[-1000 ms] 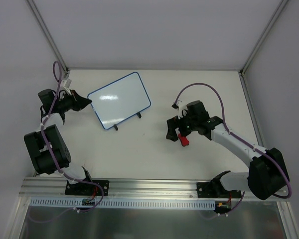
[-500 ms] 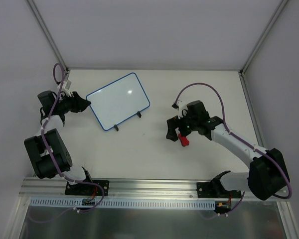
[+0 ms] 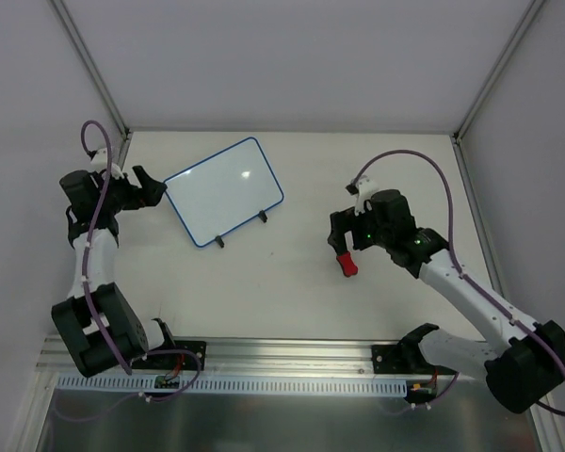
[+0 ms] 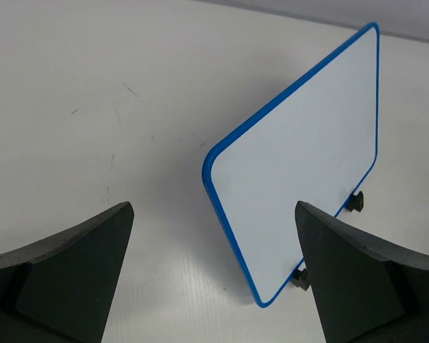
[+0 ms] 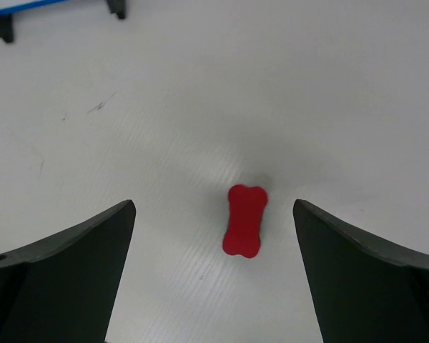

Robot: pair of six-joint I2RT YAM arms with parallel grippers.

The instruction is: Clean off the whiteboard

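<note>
Our left gripper [image 3: 150, 185] gapes wide, empty, facing the whiteboard [image 3: 226, 188]. Our right gripper [image 5: 214, 205], equally wide and empty, hangs over the red eraser [image 5: 244, 220].

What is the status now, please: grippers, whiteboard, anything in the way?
Left gripper open, empty, facing whiteboard. Right gripper open, empty, above red eraser. Whiteboard propped up, no marks visible. No obstruction seen.

The left arm [image 3: 83, 268] and right arm [image 3: 461, 282] pair white link tubes with chunky black joint housings, each trailing a looping purple cable [image 3: 400, 153], and end in broad matte-black wedge fingers [image 4: 64, 279], possibly plastic.
</note>
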